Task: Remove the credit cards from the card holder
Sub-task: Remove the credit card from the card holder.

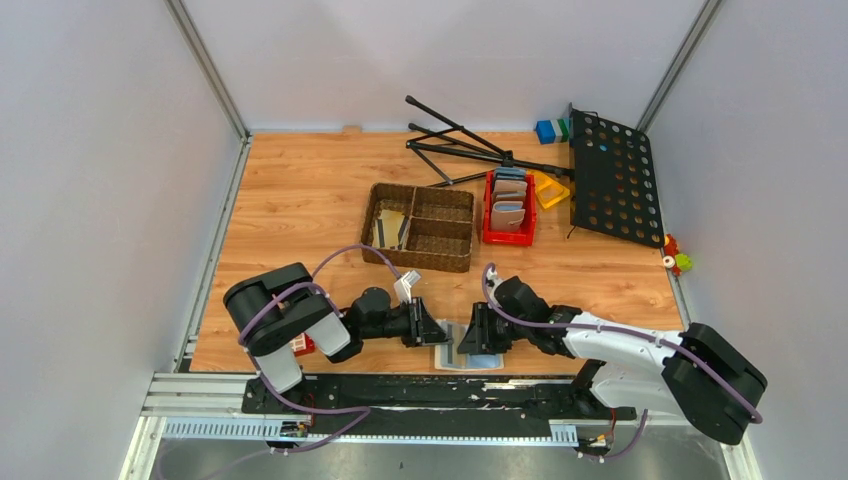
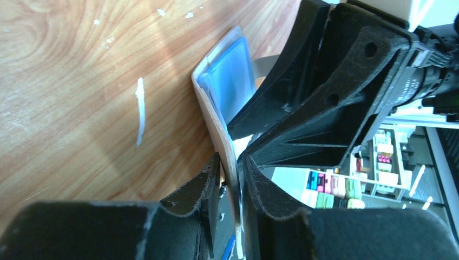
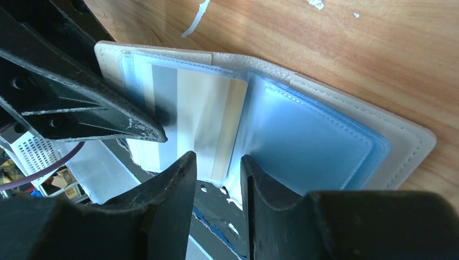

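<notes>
We can read no text anywhere. The card holder (image 3: 412,142) and the credit cards (image 3: 200,122) in its sleeves show us no legible print, and faint white lettering on the right arm's black wrist housing (image 2: 407,86) is too blurred.

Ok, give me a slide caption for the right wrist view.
Right gripper poised at the open card holder on the wood table, credit cards showing through a clear pocket.
</notes>
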